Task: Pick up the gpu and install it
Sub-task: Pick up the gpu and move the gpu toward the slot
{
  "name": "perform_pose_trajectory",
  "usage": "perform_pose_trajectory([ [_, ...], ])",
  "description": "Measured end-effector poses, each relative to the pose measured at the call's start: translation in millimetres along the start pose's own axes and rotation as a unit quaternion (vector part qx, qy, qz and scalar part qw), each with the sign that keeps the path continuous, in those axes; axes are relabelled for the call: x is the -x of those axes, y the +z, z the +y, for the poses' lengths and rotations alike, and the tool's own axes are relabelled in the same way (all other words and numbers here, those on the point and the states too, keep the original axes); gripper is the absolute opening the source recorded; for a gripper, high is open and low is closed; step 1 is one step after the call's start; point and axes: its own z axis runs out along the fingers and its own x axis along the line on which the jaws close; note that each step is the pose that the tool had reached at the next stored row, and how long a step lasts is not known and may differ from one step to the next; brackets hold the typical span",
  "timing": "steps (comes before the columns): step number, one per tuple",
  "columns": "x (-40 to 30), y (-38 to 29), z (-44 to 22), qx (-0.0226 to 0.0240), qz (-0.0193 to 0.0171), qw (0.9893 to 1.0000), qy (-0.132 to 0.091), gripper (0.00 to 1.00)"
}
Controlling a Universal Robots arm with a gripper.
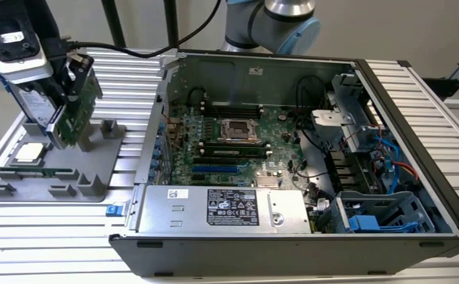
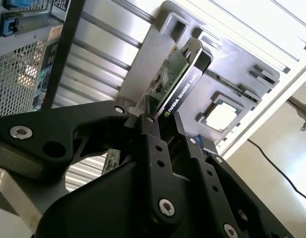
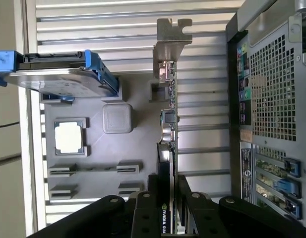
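Gripper is closed narrow on the gpu. One black finger is pressed on the green board face and the other on the cooler face. The fingers are set near the middle of the card's length.

The card is held standing, not flat, over the grey fixture tray at the exterior view's left, outside the computer case. Whether its lower end is seated in the tray's holder or just clear of it cannot be told.

Handling (judged): the card is taken as light and stiff, but fragile.
- Exposed components are carried on the board face, so bare board margin and the cooler block are judged the safest places for the pads.
- The contact edge is best left untouched.
- The smooth cooler shell may prove slippery.
- With the hold near the middle, the bracket end is free to tilt if it is knocked.

Surroundings:
- A hard drive with blue rails is stood in the tray just beside the card, on the side away from the case.
- A CPU chip is laid flat in its pocket nearby.

In the way (judged):
- The case's side wall is raised between the tray and the motherboard.
- The power supply is placed close to the expansion slots.
- Loose cables are draped inside the case, further off.
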Motion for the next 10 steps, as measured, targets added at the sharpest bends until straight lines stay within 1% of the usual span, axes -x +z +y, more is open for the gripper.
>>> perform_pose_trajectory([
  [10,0.0,-11.3,0.6,0.0,0.0,1.0,0.0,0.0],
])
